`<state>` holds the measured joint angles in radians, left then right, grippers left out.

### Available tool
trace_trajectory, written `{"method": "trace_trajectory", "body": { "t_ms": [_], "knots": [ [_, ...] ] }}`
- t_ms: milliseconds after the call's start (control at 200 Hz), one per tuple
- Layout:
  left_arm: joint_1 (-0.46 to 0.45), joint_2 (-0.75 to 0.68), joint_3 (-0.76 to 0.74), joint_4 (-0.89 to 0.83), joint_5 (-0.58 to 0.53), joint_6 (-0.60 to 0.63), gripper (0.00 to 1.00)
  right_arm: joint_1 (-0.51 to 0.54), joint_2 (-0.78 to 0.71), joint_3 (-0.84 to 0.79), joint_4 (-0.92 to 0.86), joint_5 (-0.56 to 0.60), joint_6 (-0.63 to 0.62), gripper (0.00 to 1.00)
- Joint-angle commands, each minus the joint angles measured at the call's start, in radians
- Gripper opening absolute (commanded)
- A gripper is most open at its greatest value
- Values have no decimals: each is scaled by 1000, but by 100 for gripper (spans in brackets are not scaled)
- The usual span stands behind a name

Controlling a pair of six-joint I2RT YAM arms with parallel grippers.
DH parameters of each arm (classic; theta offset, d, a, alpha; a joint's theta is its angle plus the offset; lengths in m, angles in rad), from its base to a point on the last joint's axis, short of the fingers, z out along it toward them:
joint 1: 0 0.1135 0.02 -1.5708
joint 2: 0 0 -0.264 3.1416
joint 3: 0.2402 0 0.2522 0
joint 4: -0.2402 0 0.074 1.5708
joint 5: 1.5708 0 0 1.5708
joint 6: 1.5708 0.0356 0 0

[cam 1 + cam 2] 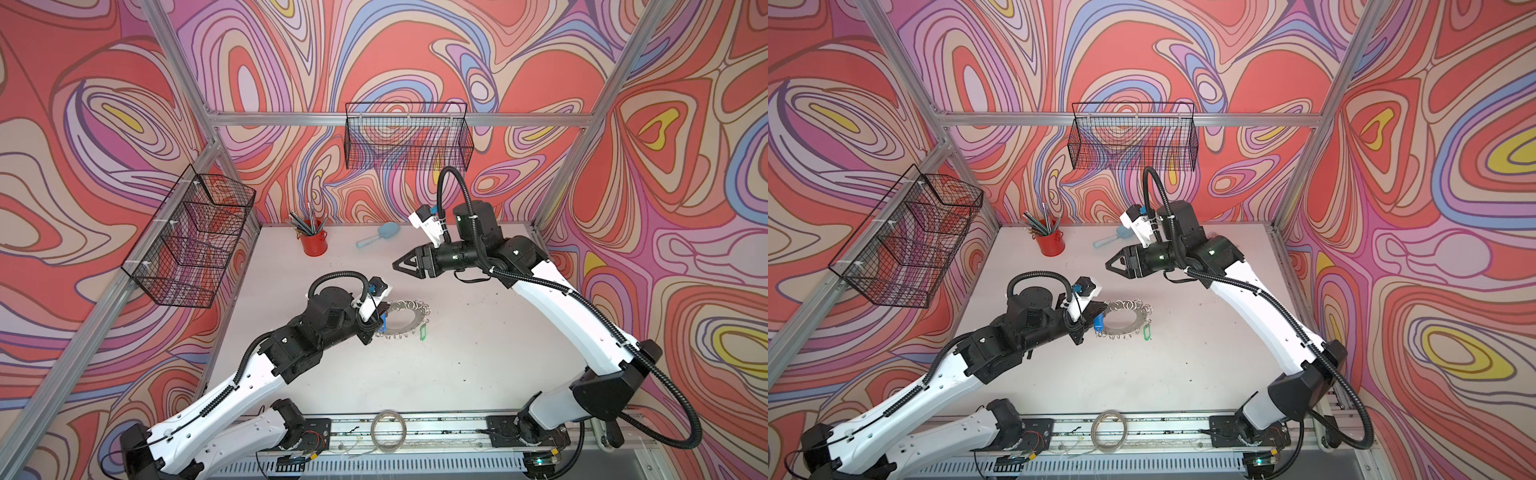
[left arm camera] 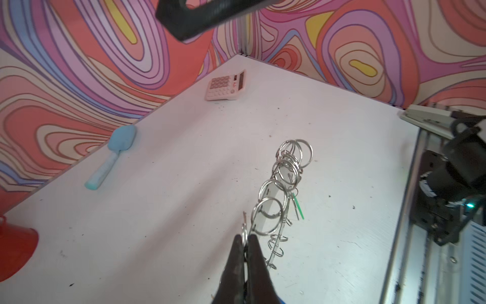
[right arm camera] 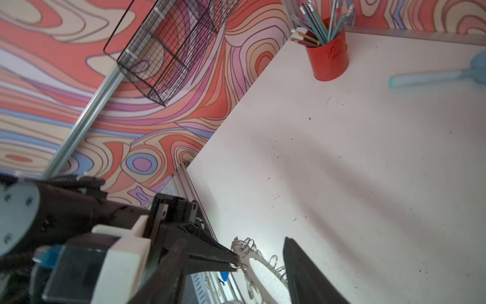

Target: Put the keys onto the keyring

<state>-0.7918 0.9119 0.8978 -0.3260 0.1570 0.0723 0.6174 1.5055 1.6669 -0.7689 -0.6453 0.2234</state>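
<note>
The keyring (image 1: 412,330) (image 1: 1128,329), a flat grey disc fringed with small split rings, is near the table's middle. In the left wrist view it (image 2: 273,192) tilts up from the table. My left gripper (image 1: 386,311) (image 2: 245,238) is shut on a small split ring at its left rim. The key with the blue tag (image 1: 384,323) (image 1: 1098,322) hangs right under that gripper. The key with the green tag (image 1: 423,333) (image 2: 298,208) lies at the disc's right rim. My right gripper (image 1: 395,266) (image 3: 233,240) hovers open and empty, behind and above the keyring.
A red cup of pencils (image 1: 312,243) and a blue scoop (image 1: 376,235) stand at the back. A calculator (image 2: 226,85) lies near a far corner. Wire baskets (image 1: 191,237) (image 1: 409,137) hang on the walls. A plain thin hoop (image 1: 388,430) rests on the front rail.
</note>
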Motion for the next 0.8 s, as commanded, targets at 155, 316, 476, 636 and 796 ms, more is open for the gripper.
{"method": "trace_trajectory", "body": {
  "t_ms": [155, 316, 476, 636, 796],
  "knots": [
    [30, 7, 107, -218, 237, -42, 0, 23, -23, -133, -108, -209, -327, 73],
    [53, 13, 113, -234, 253, -52, 0, 63, -38, -218, -132, -212, -347, 77],
    [83, 32, 139, -261, 316, -65, 0, 114, -40, -265, -149, -171, -354, 75],
    [99, 15, 130, -243, 344, -72, 0, 139, -41, -265, -160, -128, -343, 65],
    [110, 26, 141, -257, 363, -73, 0, 185, -16, -248, -177, -35, -339, 35]
  ]
}}
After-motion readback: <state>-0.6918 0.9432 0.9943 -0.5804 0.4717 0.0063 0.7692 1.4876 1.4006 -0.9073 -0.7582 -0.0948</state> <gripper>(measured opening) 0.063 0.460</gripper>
